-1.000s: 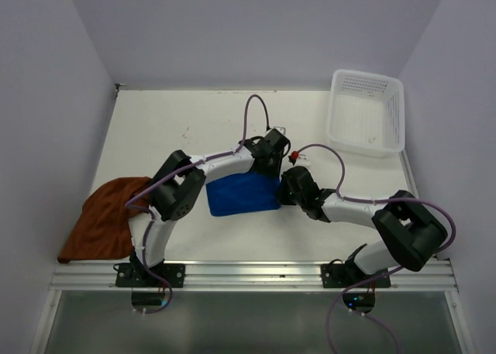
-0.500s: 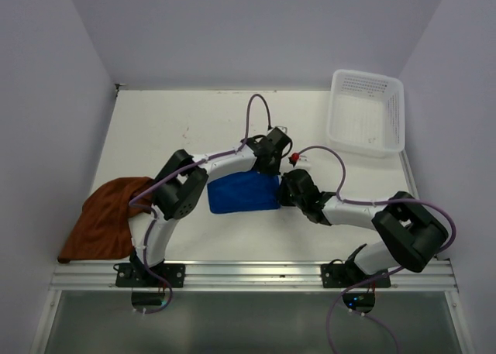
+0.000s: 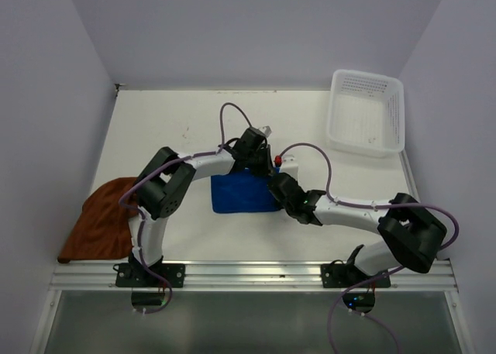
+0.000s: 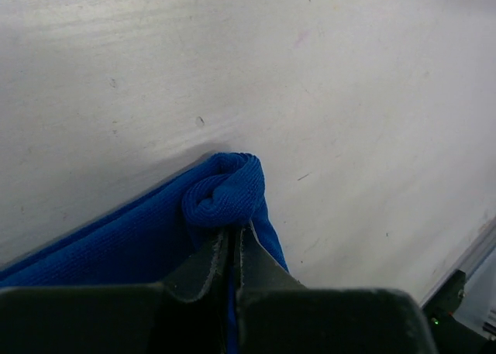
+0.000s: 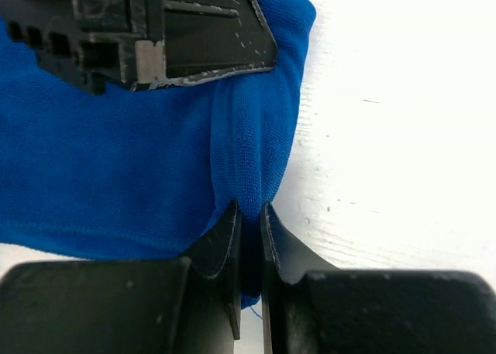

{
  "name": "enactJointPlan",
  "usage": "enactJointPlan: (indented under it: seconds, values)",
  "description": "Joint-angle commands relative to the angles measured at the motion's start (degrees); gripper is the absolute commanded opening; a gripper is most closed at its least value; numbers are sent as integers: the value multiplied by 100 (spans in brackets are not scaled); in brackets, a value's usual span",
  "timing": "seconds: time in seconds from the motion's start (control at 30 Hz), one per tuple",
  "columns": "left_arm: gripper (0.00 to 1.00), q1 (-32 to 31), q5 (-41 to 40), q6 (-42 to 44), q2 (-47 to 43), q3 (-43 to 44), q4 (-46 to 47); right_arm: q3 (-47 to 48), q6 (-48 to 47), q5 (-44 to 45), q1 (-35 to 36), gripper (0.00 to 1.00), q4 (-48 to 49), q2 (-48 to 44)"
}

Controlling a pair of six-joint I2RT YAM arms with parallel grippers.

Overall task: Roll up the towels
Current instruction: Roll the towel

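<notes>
The blue towel (image 3: 239,193) lies mid-table, its right edge rolled over. My left gripper (image 3: 256,154) is shut on the rolled edge at the far corner; the left wrist view shows its jaws pinched on the blue towel (image 4: 225,195). My right gripper (image 3: 275,185) is shut on the same rolled edge at the near corner; the right wrist view shows the blue towel (image 5: 116,152) pinched between its jaws, with the left gripper's fingers (image 5: 170,36) above. The rust-brown towel (image 3: 105,218) lies crumpled at the table's left edge, behind the left arm.
A white perforated basket (image 3: 366,110) stands at the back right corner. Purple cables loop over both arms. Walls close in the table on the left, back and right. A metal rail (image 3: 248,275) runs along the near edge.
Both grippers have turned at the blue towel's right edge, hardly shifting. The visible flat part of the towel is narrower.
</notes>
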Motion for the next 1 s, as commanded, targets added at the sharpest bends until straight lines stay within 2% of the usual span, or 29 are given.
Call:
enactJointPlan:
  seconds: [0.0,0.17,0.27,0.5,0.67,0.9,0.97]
  values:
    - [0,348,219,-226,-137,-250,1201,513,-191,730,355,0,-1486,132]
    - [0,445,421,-261,-58,-294,1359,1120,-235,1610,785,0,-2506,518]
    - [0,542,684,-331,-49,-479,1746,1428,-323,1900,1040,0,-2833,913]
    - [0,647,572,72,-23,-444,1633,2174,-551,2454,1568,0,-3334,2003]
    - [0,656,361,380,65,-461,1404,2781,-736,2534,1788,0,-3730,2837]
    - [0,656,-34,714,127,-567,1149,3072,-1105,2323,1858,0,-3687,3164]
    - [0,647,-114,784,144,-584,1131,3151,-1149,2192,1876,6,-3669,3173]
